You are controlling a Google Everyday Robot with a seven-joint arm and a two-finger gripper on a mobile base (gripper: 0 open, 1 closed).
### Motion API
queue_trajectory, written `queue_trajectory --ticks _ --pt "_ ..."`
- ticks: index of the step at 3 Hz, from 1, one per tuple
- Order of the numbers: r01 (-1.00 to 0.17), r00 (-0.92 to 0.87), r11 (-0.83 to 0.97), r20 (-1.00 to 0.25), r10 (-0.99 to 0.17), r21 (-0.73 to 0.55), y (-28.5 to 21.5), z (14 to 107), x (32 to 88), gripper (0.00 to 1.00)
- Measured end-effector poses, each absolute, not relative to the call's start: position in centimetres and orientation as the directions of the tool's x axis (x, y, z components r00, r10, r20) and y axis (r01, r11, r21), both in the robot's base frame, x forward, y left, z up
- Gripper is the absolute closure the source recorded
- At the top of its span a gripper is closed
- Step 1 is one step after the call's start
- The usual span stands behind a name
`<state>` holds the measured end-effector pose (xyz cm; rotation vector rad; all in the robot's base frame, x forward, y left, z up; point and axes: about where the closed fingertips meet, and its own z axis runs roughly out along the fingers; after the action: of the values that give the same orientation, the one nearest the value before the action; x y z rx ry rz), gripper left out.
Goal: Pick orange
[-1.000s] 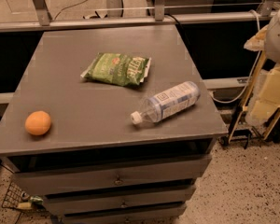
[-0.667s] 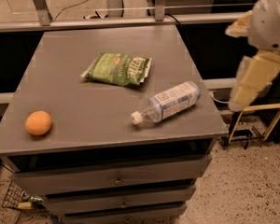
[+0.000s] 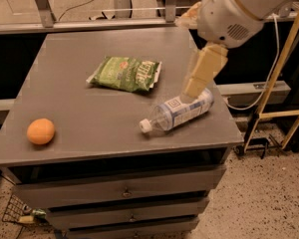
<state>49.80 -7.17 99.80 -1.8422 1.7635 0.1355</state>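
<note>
The orange (image 3: 41, 131) is sitting near the worktop's (image 3: 79, 49) front-left corner, well apart from the gripper (image 3: 194, 86), which is hovering over the water bottle (image 3: 182, 111). I cannot tell whether it is spread. The fruit is probably firm, light and roll-prone, so gripping across its middle looks best.

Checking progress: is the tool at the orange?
No, the tool hangs over the water bottle on the right; the orange lies far to the left.

Dim, warm light falls from above. The table (image 3: 89, 103) top is evenly lit, and its front edge throws a dark shadow over the drawers. The gripper (image 3: 191, 89) hangs pale over the table's right side, and the arm (image 3: 234, 9) above it is the brightest patch, without glare.
</note>
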Motion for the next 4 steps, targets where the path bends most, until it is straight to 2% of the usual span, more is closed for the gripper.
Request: queue_trajectory --ticks 1,2,3,4 --pt "-0.943 0.128 0.039 -0.467 -0.875 -0.332 -6.6 100.0 49.7 0.0" --pt "-0.96 0.126 0.026 -0.515 -0.848 -0.278 -5.1 97.5 51.3 0.0" --pt "-0.973 0.173 -0.064 -0.516 -0.839 -0.223 -0.7 93.9 53.7 0.0" --pt "-0.964 0.246 -0.162 -0.482 -0.841 -0.209 6.0 91.7 54.8 0.0"
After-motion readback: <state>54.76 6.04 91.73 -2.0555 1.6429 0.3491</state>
